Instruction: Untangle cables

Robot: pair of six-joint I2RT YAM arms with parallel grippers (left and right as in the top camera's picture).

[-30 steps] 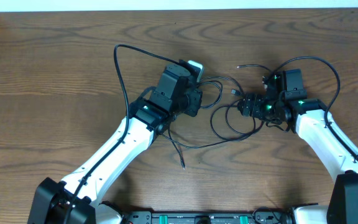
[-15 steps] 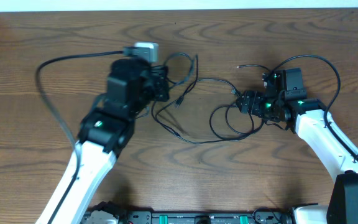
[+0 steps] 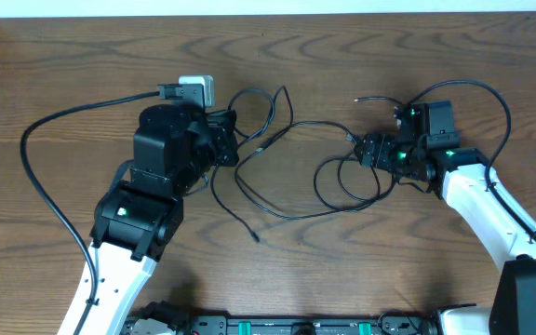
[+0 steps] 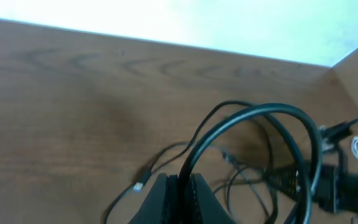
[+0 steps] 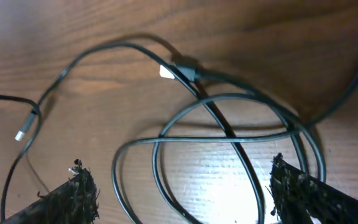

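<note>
Two robot arms and two grippers work over one wooden table. One tangle of thin black cables lies on it; the separate cords cannot be counted. The left gripper is clamped on a cable that arches up from it. The tangle spreads from the left gripper toward the right gripper, whose jaws are wide apart with loops lying between them.

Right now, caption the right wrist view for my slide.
Open right gripper poised above looped black cables on wooden table.
</note>
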